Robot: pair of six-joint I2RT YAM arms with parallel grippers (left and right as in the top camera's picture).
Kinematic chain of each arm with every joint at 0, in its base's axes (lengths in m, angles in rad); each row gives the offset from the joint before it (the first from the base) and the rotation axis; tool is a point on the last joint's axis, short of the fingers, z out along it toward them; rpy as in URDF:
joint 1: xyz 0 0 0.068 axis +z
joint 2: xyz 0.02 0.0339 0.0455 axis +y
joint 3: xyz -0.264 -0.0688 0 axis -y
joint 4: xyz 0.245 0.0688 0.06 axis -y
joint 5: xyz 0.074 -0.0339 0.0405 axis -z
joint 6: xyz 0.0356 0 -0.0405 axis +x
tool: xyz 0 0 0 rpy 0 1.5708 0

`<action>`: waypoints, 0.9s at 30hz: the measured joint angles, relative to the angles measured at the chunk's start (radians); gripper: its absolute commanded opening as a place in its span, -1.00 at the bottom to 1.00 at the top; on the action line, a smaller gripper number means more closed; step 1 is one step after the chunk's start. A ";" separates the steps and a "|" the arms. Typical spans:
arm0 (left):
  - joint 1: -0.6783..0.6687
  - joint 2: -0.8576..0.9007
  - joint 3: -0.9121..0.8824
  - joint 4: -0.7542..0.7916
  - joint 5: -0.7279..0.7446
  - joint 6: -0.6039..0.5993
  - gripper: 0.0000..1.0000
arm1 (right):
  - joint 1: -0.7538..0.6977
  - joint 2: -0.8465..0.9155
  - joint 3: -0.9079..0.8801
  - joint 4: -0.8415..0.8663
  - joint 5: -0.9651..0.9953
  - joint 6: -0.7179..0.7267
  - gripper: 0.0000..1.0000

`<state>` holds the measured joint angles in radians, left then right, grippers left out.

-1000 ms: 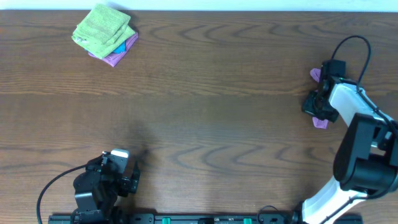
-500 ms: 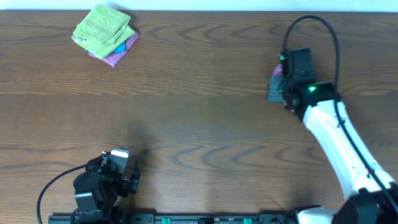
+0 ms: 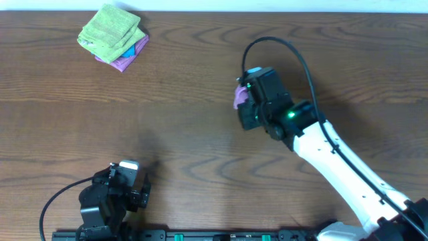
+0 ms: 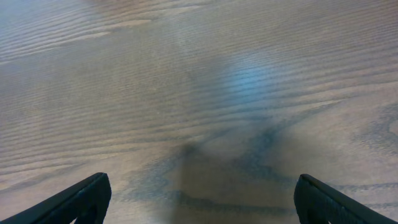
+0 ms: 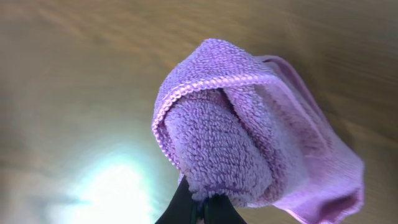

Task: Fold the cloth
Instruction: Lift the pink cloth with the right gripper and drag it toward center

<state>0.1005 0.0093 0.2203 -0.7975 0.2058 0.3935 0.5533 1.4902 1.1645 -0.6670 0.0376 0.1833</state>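
The right gripper [image 5: 200,208] pinches a bunched purple fleece cloth [image 5: 236,143] near the centre of the brown wooden surface [image 3: 200,154], open wood all around, while the left gripper [image 4: 202,202] gapes wide at 7 o'clock.

Just a small stack of folded terry cloths [image 3: 112,37], green over blue and purple, is sitting at the far-left corner of the dark brown wooden table [image 3: 200,147].
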 measured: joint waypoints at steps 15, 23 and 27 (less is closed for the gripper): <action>0.000 0.000 0.000 0.000 0.000 0.000 0.90 | 0.135 0.070 0.000 0.021 -0.374 -0.200 0.58; 0.000 0.000 0.000 0.000 0.000 0.000 0.90 | 0.064 0.071 0.000 -0.030 -0.189 -0.064 0.66; 0.000 0.000 0.000 0.000 0.000 0.000 0.91 | -0.007 0.070 0.000 -0.167 -0.038 0.087 0.66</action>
<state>0.1005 0.0093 0.2199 -0.7971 0.2058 0.3935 0.5465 1.5604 1.1641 -0.8337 -0.0006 0.2699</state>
